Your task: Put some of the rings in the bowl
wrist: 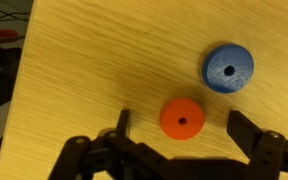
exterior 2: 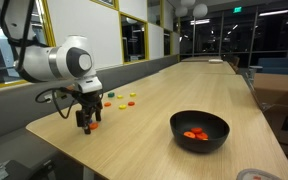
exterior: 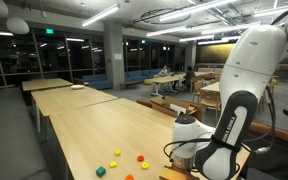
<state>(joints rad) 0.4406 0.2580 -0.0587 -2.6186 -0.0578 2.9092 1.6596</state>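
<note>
In the wrist view an orange ring (wrist: 182,116) with a small centre hole lies flat on the wooden table, between the two fingers of my gripper (wrist: 183,123), which stands open around it without touching it. A blue ring (wrist: 228,68) lies just beyond it, outside the jaws. In an exterior view the gripper (exterior 2: 87,124) hangs low over the table's near corner. The black bowl (exterior 2: 217,140) stands well to its side and holds a few orange rings (exterior 2: 194,134). More loose rings (exterior 2: 120,100) lie behind the gripper.
In an exterior view yellow, orange, red and green pieces (exterior: 129,163) are scattered beside the gripper. The table's edge (exterior 2: 54,135) runs close by the gripper. A grey round container (exterior 2: 252,175) sits at the near corner. More tables stretch behind.
</note>
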